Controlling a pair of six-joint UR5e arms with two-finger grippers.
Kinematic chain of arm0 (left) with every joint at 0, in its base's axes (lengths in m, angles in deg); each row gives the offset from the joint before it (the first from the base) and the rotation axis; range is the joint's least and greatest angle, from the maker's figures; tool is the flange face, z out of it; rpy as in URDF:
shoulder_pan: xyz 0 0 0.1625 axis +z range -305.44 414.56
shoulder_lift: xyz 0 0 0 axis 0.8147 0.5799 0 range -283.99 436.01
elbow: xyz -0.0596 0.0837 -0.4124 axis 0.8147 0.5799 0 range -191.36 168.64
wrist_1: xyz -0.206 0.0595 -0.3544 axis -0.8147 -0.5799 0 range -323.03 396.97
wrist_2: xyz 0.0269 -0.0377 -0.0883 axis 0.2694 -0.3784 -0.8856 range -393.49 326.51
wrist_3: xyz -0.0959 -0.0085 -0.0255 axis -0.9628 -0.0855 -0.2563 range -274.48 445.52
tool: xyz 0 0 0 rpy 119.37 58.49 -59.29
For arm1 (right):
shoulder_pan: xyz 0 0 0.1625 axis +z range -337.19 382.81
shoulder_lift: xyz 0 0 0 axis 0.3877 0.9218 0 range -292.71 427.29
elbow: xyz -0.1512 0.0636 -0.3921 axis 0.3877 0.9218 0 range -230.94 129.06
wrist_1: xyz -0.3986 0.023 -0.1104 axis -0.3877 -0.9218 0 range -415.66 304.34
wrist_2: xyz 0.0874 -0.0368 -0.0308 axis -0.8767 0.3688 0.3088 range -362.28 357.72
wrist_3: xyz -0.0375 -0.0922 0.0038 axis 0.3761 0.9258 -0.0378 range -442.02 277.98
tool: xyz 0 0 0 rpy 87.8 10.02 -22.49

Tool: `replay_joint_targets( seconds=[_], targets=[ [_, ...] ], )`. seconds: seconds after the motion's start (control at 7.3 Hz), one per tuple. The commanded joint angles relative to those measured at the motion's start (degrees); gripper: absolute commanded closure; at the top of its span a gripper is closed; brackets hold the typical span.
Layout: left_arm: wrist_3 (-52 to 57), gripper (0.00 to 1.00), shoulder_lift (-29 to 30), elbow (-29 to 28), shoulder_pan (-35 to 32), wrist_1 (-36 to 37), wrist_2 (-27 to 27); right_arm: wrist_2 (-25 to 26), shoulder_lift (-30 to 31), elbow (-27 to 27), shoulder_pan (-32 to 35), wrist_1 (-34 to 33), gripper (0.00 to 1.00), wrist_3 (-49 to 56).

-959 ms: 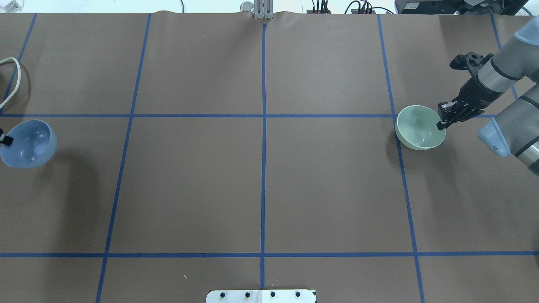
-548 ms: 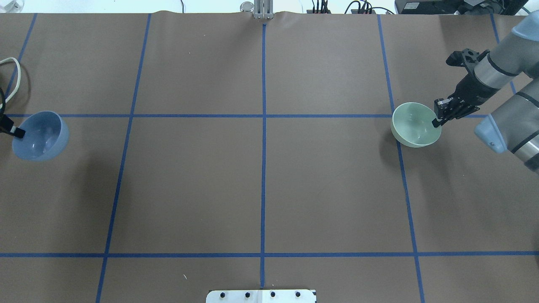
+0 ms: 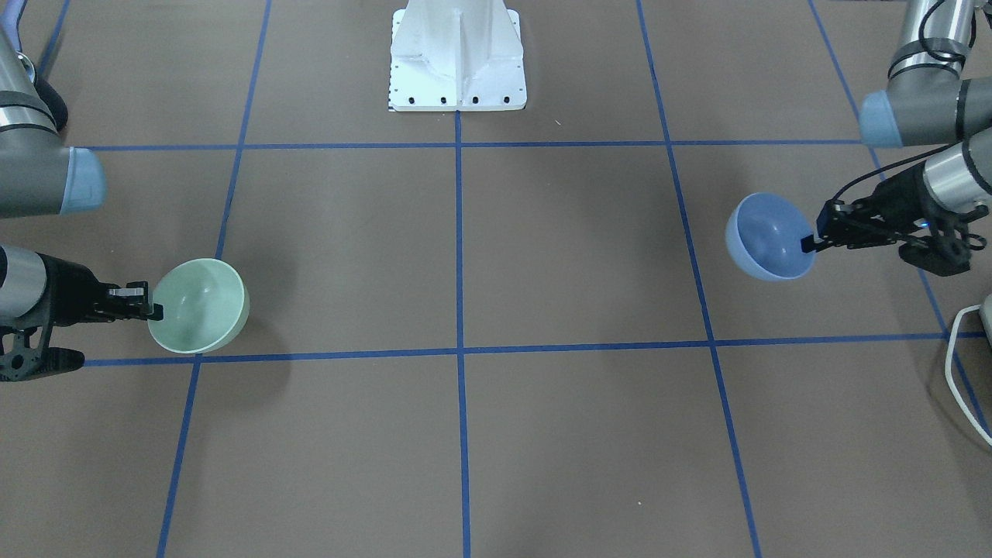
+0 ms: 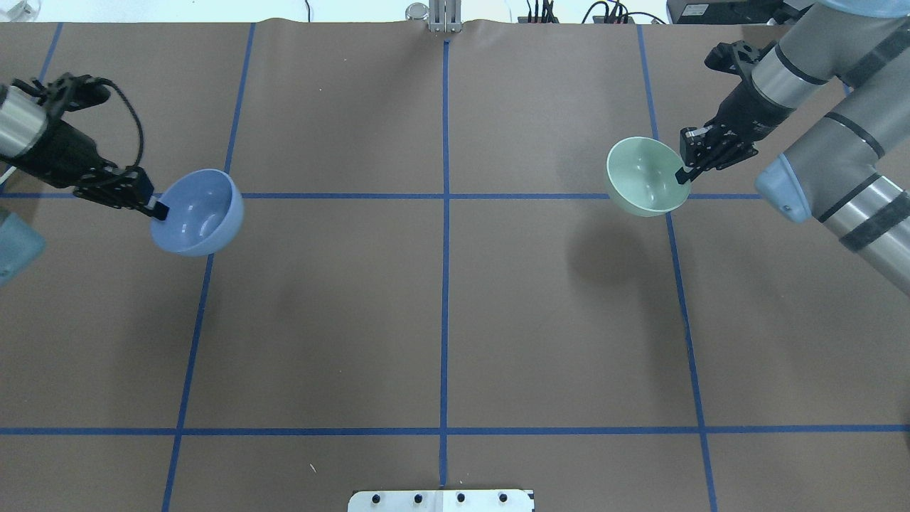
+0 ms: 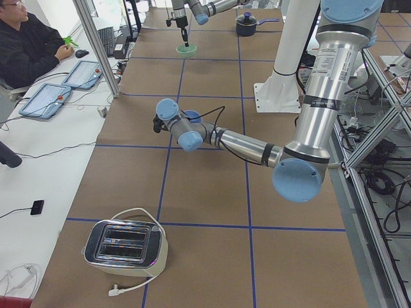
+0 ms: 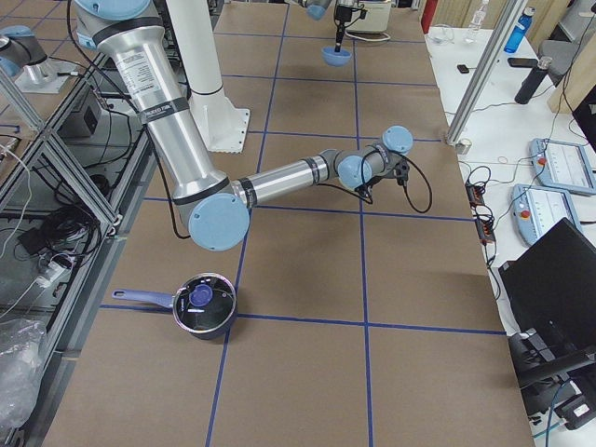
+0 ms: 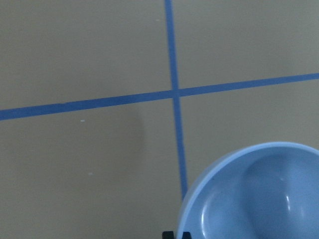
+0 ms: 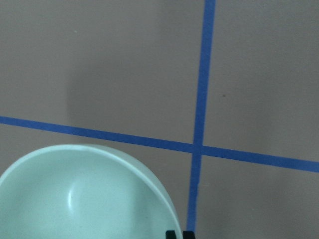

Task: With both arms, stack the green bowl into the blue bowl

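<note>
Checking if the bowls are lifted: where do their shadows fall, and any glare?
Overhead exterior: the green bowl throws a soft shadow detached from it, toward the view's lower left; small white glints sit inside the blue bowl. Right wrist-mounted: sharp, one faint glint.

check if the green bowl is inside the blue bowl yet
Out. The right gripper holds the green bowl by its rim, well apart from the blue bowl in the left gripper.

Wrist cams: green bowl [image 8: 84,196] & blue bowl [image 7: 256,196] cut off btm.
</note>
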Motion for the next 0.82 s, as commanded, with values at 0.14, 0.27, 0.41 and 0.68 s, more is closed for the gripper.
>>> replay_joint_targets(
  seconds=[0.14,0.27,0.41,0.68],
  targets=[
    [-13.1,1.0,10.5,-0.4,13.1,0.0,8.4,-0.1,-5.4,-0.7,-3.3,0.0,1.0,-7.3],
    [-15.6,1.0,14.1,-2.2,16.8,0.1,11.5,-0.3,-6.5,-0.8,-3.7,0.0,1.0,-7.4],
    [-17.5,1.0,18.0,-5.1,19.3,0.1,14.4,-1.8,-7.0,-0.8,-3.8,0.0,1.0,-7.3],
    [-19.7,1.0,23.5,-9.5,22.5,0.3,18.7,-4.3,-7.6,-0.8,-3.6,0.1,1.0,-7.3]
  ],
)
